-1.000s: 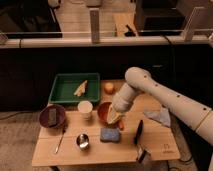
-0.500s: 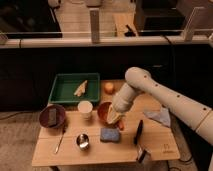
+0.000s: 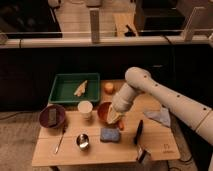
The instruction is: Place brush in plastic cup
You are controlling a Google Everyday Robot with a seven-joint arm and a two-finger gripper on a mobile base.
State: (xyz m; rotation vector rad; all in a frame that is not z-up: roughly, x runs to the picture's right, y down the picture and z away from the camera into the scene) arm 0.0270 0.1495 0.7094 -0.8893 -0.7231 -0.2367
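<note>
A white plastic cup (image 3: 85, 108) stands upright near the middle of the wooden table (image 3: 165, 147). A long dark object that looks like the brush (image 3: 138, 133) lies on the table to the right of a blue sponge, with a pale end (image 3: 143, 155) near the front edge. My gripper (image 3: 114, 119) hangs well above the table, over the right side of an orange-red bowl (image 3: 103, 112), just right of the cup and left of the brush. It touches neither the cup nor the brush as far as I can see.
A green tray (image 3: 62, 91) with a tan object (image 3: 80, 88) sits at the back left. An orange (image 3: 108, 87), a dark bowl (image 3: 52, 116), a metal cup (image 3: 82, 141), a spoon (image 3: 60, 140), a blue sponge (image 3: 108, 134) and a blue cloth (image 3: 160, 117) also lie on the table.
</note>
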